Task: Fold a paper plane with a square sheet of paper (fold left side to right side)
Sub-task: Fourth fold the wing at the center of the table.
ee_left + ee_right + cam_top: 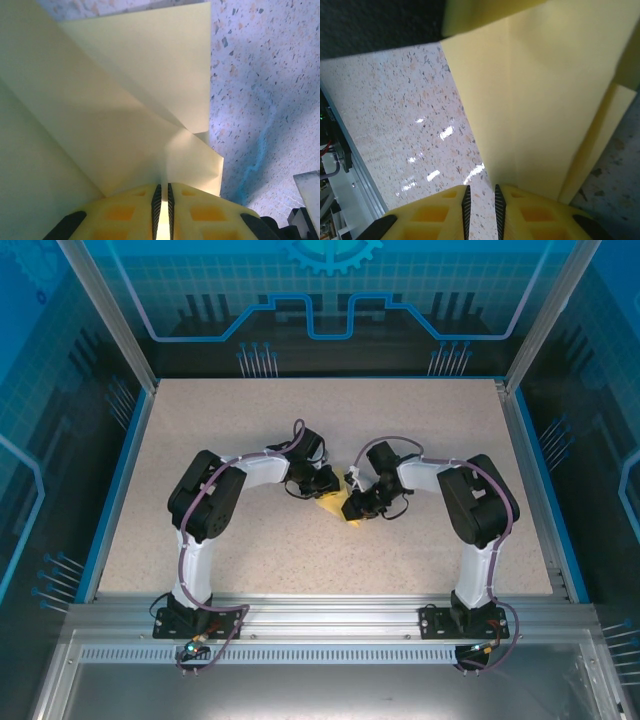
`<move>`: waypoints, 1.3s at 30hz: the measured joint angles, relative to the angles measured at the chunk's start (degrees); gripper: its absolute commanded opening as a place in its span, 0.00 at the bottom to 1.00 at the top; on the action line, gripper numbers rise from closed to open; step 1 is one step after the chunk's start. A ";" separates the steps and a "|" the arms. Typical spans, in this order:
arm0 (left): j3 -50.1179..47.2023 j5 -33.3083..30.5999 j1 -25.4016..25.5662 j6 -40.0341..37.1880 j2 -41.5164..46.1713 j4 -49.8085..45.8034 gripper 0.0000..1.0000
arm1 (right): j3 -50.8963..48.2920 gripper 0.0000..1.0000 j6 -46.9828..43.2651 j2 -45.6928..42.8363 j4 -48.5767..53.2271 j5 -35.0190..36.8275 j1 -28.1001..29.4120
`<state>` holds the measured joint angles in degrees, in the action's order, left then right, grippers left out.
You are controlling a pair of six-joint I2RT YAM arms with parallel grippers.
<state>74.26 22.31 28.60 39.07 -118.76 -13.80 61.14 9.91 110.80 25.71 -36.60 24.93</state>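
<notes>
L tool (163, 192) pressed together, pinching paper (125, 110); creased sheet fans out ahead of its tips. R tool (480, 195) a slit apart, surface (395, 100) seen thru gap. Paper edge meets its rt finger — sheet runs ahead-right.

table (300, 420) — speckled beige | aluminium rail (320, 615) — near edge | blue back panel (200, 280)

Sheet (331, 506) lies creased mid-worktop (250, 420), btwn the two claws. L claw (324, 486) at its left-rear edge, R claw (353, 506) at its right side. Arm bases at near edge, L & R of ctr.
</notes>
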 measured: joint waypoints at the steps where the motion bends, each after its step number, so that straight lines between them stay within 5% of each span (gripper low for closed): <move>1: -0.11 0.02 -0.04 0.00 0.00 0.15 0.17 | -0.31 0.22 0.20 -0.15 -0.39 -0.07 -0.04; 25: -0.28 0.68 -0.13 0.00 0.00 0.17 0.16 | -6.32 0.18 2.16 -3.98 -3.67 0.15 -0.24; 39: -0.28 0.68 -0.13 0.00 0.02 0.15 0.16 | -10.14 0.18 2.75 -11.54 4.76 -1.79 -2.40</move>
<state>73.97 22.98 28.47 39.07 -118.74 -13.65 51.00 12.67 99.26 30.48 -38.39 22.52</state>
